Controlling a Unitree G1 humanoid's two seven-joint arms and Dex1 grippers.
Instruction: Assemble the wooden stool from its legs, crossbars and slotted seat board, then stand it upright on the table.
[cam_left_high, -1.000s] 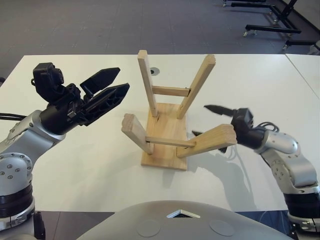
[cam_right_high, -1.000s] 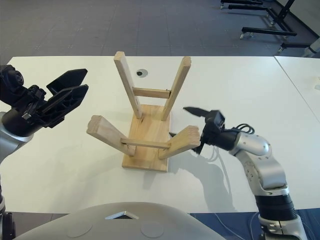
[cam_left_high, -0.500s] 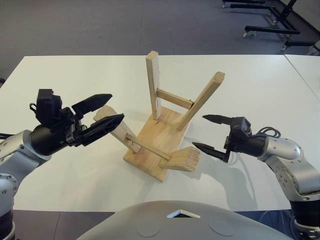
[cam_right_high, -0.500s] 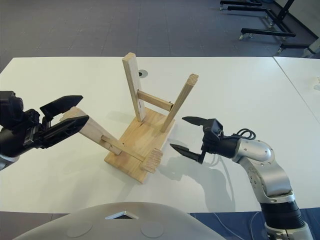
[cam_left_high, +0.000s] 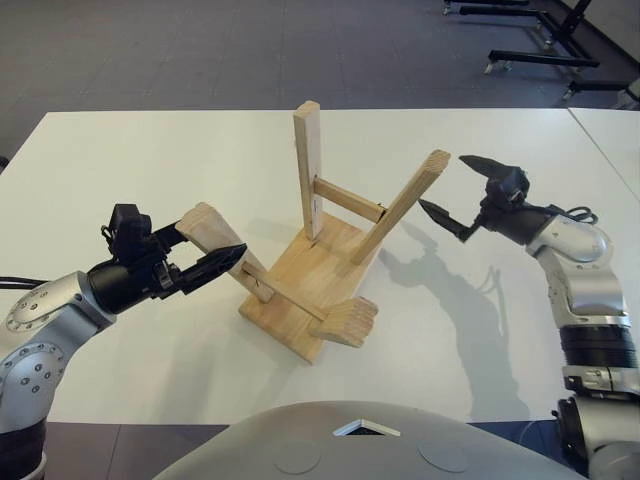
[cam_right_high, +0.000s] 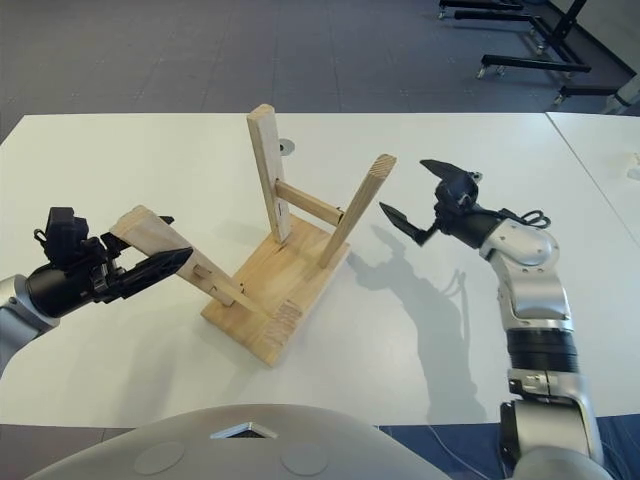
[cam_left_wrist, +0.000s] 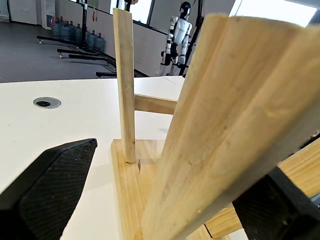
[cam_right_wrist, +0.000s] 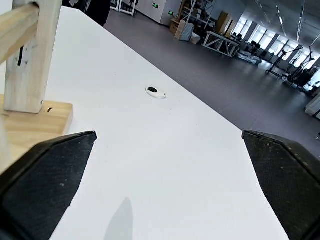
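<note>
The robot's black left gripper is spread around a thick pale wooden leg that slants out of the stool toward this arm. In the left wrist view the leg runs up between the two ribbed pads. One pad stands clearly apart from the wood, with tabletop showing in the gap. Whether the other pad presses the leg's far face I cannot tell, so the jaws read as open about the leg rather than clamped. Just past the fingertips a thin wooden crossbar ties this leg to a second near leg, whose cut end faces the head camera. Both are set into the rectangular light wooden seat board, which lies on the white table with the legs pointing up, so the pale wooden stool is upside down. Farther from the left gripper rise an upright far leg and a tilted far leg, joined by a second crossbar. The black right gripper hovers above the table just beside the top end of the tilted far leg, its fingers wide apart, nothing between them, not touching the wood. Beyond it a round grey cable port sits in the tabletop.
</note>
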